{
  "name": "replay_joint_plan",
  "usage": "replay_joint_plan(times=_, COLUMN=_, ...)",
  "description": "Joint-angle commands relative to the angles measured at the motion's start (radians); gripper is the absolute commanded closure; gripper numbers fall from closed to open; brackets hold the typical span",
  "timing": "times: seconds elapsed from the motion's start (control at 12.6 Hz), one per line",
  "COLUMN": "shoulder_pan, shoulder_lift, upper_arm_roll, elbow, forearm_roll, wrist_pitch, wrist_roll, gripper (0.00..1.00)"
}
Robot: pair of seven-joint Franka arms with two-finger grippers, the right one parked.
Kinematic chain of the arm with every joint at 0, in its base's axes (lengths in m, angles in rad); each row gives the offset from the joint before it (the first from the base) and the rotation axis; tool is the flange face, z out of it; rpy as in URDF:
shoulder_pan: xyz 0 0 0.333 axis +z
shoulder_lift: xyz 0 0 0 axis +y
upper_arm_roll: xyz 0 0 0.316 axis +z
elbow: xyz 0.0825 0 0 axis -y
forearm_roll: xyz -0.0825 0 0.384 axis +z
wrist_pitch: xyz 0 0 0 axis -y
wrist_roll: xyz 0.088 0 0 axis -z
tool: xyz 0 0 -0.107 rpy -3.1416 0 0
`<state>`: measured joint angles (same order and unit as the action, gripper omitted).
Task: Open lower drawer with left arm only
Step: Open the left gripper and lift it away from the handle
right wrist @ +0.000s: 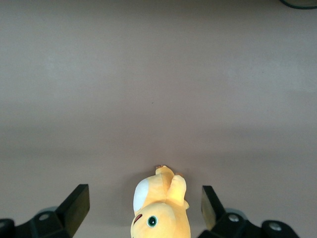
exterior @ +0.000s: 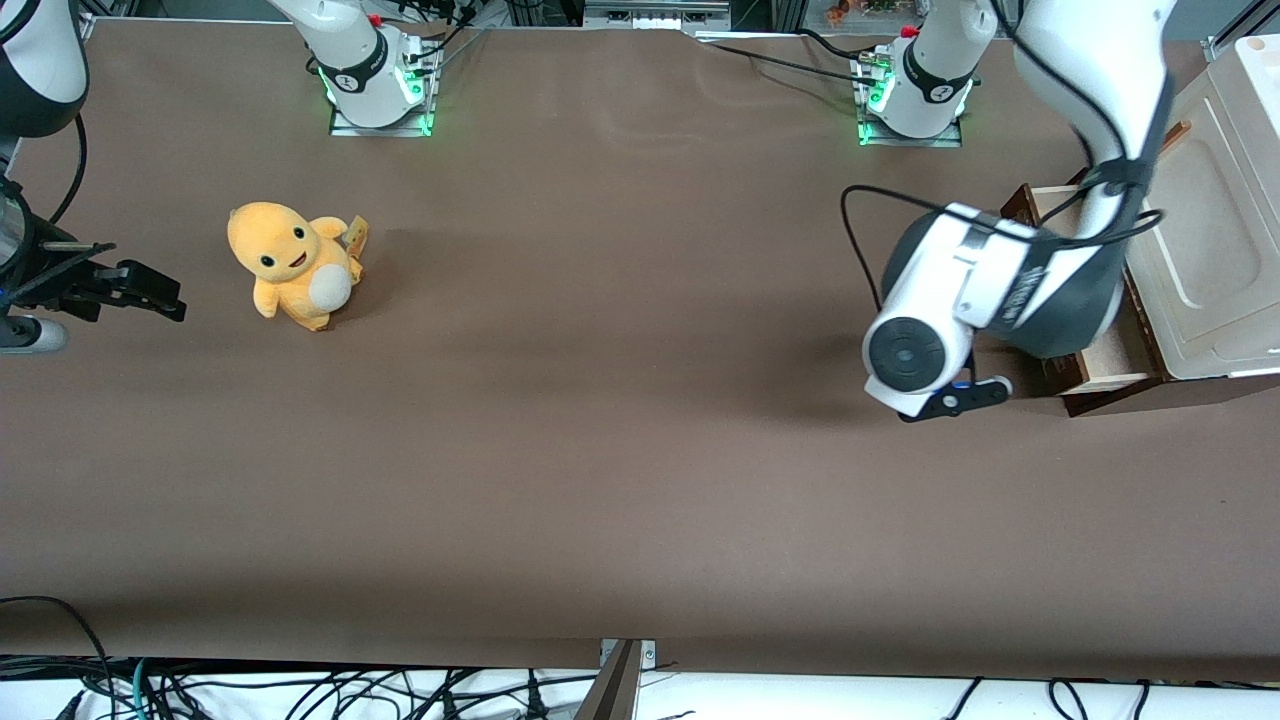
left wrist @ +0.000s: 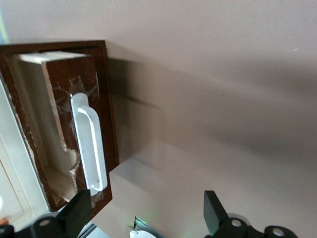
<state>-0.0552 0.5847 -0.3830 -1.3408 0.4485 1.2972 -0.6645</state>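
The lower drawer (left wrist: 96, 106) has a dark brown wood front and a long white bar handle (left wrist: 89, 146). It stands pulled out of its cabinet, and its pale raw-wood tray (exterior: 1115, 358) shows in the front view beside the cabinet. My left arm (exterior: 985, 290) hangs over the drawer's front and covers most of it in that view. In the left wrist view my gripper (left wrist: 146, 201) is open with only bare table between its fingers. One finger (left wrist: 79, 210) sits close to the end of the handle without gripping it.
The cream-white cabinet (exterior: 1215, 260) stands at the working arm's end of the table. A yellow plush toy (exterior: 290, 262) sits toward the parked arm's end. The two arm bases (exterior: 915, 90) stand at the table's edge farthest from the front camera.
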Motion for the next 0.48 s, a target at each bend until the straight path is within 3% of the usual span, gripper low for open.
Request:
replay_joint_plan(times=0.0, shoulder_pan=-0.002, shoulder_lift=-0.048, upper_arm_roll=0.073, elbow=0.063, forearm_roll=-0.089, wrist_pitch=-0.007, wrist_roll=0.167, gripper=0.00)
replay_joint_plan(times=0.32, shoulder_pan=-0.011, shoulder_lift=-0.103, upper_arm_roll=0.154, elbow=0.092, forearm_roll=-0.132, wrist_pitch=-0.009, wrist_roll=0.328, gripper=0.00)
replay_joint_plan(times=0.4, shoulder_pan=-0.012, shoulder_lift=-0.112, upper_arm_roll=0.192, elbow=0.110, forearm_roll=-0.172, wrist_pitch=-0.009, wrist_roll=0.377, gripper=0.00)
